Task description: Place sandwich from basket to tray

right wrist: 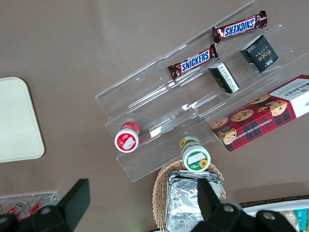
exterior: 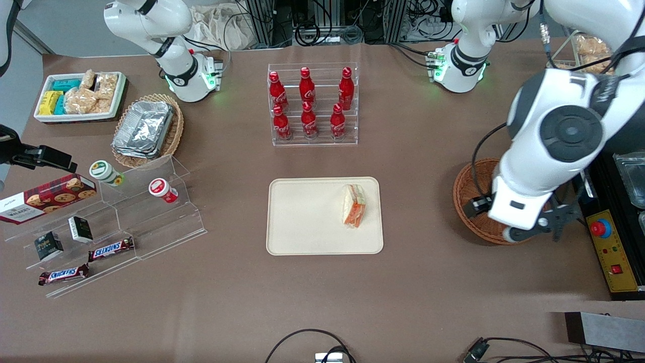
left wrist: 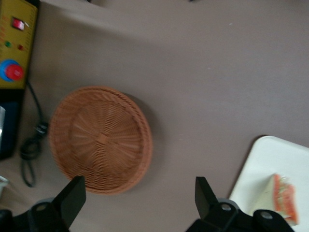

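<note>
The sandwich (exterior: 353, 205) (left wrist: 282, 198), a pale wedge with orange and green filling, lies on the cream tray (exterior: 302, 222) (left wrist: 270, 164), near the tray's end toward the working arm. The reddish-brown wicker basket (exterior: 471, 196) (left wrist: 100, 139) stands on the table beside the tray and holds nothing. My gripper (exterior: 557, 227) (left wrist: 139, 198) hangs above the basket's edge, open, with nothing between its fingers; bare table and the basket rim show below it. The arm hides part of the basket in the front view.
A yellow control box with a red button (exterior: 600, 229) (left wrist: 14, 72) lies close beside the basket. A rack of red cola bottles (exterior: 312, 103) stands farther from the front camera than the tray. An acrylic snack stand (exterior: 101, 227) and a foil-container basket (exterior: 146, 128) lie toward the parked arm's end.
</note>
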Controlling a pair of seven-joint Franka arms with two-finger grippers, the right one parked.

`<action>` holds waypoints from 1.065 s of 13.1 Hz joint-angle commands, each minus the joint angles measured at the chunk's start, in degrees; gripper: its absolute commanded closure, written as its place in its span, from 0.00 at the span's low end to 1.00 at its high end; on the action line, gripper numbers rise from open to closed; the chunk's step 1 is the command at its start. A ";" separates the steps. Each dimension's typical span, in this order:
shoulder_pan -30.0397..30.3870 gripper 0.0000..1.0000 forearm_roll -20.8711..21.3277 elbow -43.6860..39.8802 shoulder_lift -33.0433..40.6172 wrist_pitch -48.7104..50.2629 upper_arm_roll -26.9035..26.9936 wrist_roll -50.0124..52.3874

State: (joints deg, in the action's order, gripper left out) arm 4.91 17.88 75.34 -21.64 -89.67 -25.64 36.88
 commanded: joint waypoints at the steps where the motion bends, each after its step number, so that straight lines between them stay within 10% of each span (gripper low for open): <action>1: 1.86 0.00 -4.15 4.72 6.42 0.63 4.07 -9.60; 6: 0.97 0.00 -14.45 11.31 15.29 0.02 15.44 -27.27; 14: 2.38 0.00 -16.13 18.69 26.19 -1.65 16.50 -32.66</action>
State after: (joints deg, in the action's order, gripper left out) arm 6.95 2.80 90.73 0.81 -89.46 -9.41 5.44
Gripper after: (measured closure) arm 0.000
